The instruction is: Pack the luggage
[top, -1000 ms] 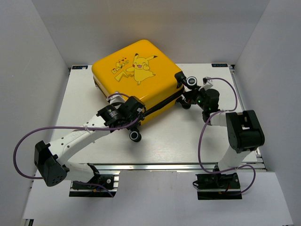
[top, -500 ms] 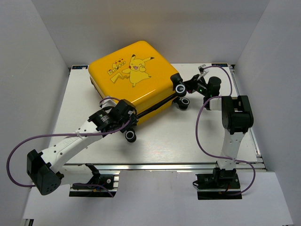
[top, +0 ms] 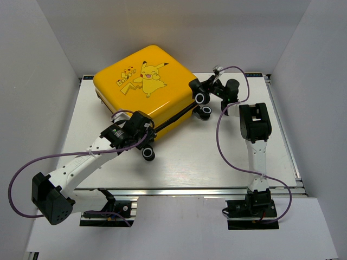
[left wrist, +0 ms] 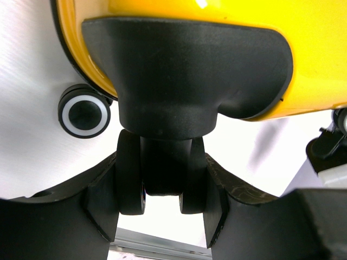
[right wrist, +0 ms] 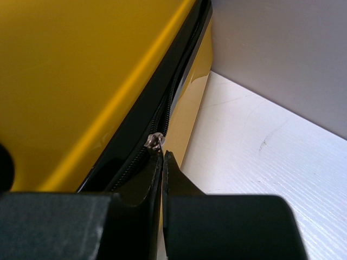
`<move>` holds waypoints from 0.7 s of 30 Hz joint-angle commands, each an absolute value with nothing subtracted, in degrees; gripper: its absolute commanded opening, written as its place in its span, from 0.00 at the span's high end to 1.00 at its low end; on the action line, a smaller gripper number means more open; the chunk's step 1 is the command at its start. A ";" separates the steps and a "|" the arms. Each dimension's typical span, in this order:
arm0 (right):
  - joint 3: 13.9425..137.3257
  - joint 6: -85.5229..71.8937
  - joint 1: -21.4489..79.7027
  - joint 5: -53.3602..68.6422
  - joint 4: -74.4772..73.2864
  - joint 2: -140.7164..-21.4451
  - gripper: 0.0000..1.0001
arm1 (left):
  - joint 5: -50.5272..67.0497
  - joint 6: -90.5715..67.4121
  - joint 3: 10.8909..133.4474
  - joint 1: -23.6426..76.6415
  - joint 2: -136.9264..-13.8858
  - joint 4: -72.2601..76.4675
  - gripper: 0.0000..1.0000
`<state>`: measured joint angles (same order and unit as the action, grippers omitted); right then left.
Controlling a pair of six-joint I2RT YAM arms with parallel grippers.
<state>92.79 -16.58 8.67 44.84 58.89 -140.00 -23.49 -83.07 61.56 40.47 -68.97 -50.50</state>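
Observation:
The yellow luggage (top: 143, 86) with the Pikachu cartoon lies flat and closed at the back of the table. My left gripper (top: 145, 135) is shut on one of its black wheels (left wrist: 161, 179) at the near corner, a finger on each side of the wheel. My right gripper (top: 212, 85) is at the right corner, its jaws shut on the silver zipper pull (right wrist: 156, 141) of the black zipper seam. The yellow shell fills the top of the left wrist view (left wrist: 303, 59) and the left part of the right wrist view (right wrist: 70, 76).
Another black-and-white wheel (top: 148, 153) sticks out near the left gripper, and two wheels (top: 202, 97) are by the right gripper. White walls enclose the table on three sides. The table's metal front rail (top: 184, 190) runs along the near edge.
The luggage has slid and turned to the left and back. Both grippers moved with it, the right arm stretching further back and left along the zipper seam.

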 commanded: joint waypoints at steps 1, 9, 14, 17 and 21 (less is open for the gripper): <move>86.87 -10.73 7.03 22.15 71.18 -133.79 1.00 | -27.68 -82.79 59.32 37.97 -67.33 -80.95 1.00; 60.95 1.82 12.56 22.95 73.49 -113.94 1.00 | -31.30 -56.20 82.15 39.01 -74.43 -72.00 0.02; 48.90 6.15 17.13 21.53 72.34 -104.96 1.00 | -14.80 -34.66 93.50 39.55 -84.19 -56.91 0.02; 43.62 7.64 20.82 21.10 70.76 -100.38 1.00 | -1.03 -27.35 96.50 39.55 -88.85 -50.22 0.02; 41.84 7.21 23.64 17.40 68.38 -97.22 1.00 | 7.38 -23.38 100.45 41.91 -96.39 -48.42 0.02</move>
